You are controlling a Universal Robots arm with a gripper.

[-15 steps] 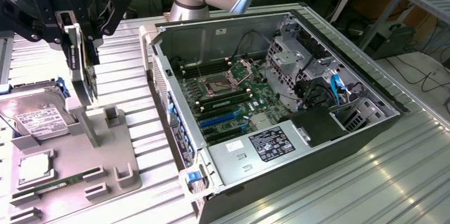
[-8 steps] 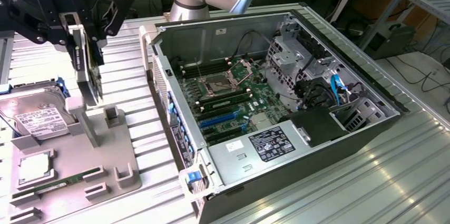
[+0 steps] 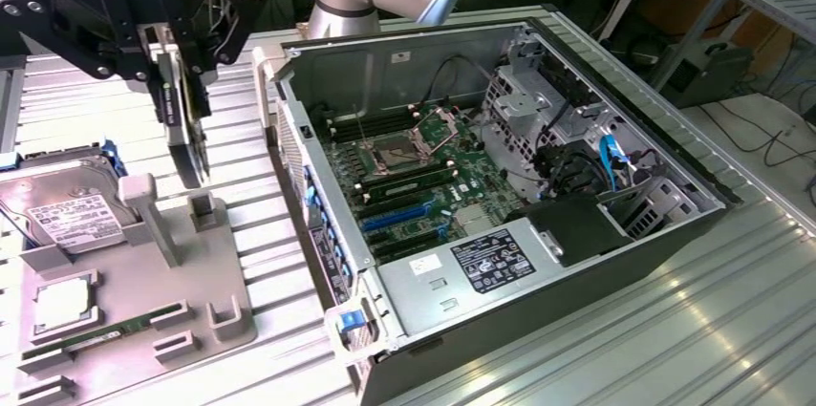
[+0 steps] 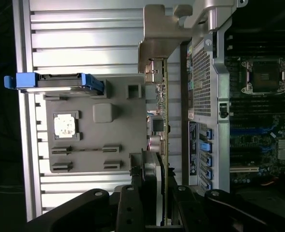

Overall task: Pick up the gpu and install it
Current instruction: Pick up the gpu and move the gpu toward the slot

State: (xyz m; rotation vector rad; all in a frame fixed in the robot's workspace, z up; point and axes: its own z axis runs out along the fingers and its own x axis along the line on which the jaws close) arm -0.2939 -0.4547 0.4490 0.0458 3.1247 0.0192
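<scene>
Roughly halfway; pick-up is done, install is not: the gpu [image 3: 186, 134] hangs upright in the air, clear of the grey holder tray [image 3: 140, 277] on the table [image 3: 714, 330], just beside the open computer case [image 3: 421, 53] but outside it, on the exterior view's left; 1 card, edge-on in the wrist view, silver bracket at the end away from the gripper [image 3: 176, 57]; no card seated yet in the motherboard [image 3: 408, 186] slots; fingers [image 4: 128, 205] partly closed, clamped on the gpu's upper end from both faces; hard drive [image 3: 71, 210] sits on the tray.
</scene>
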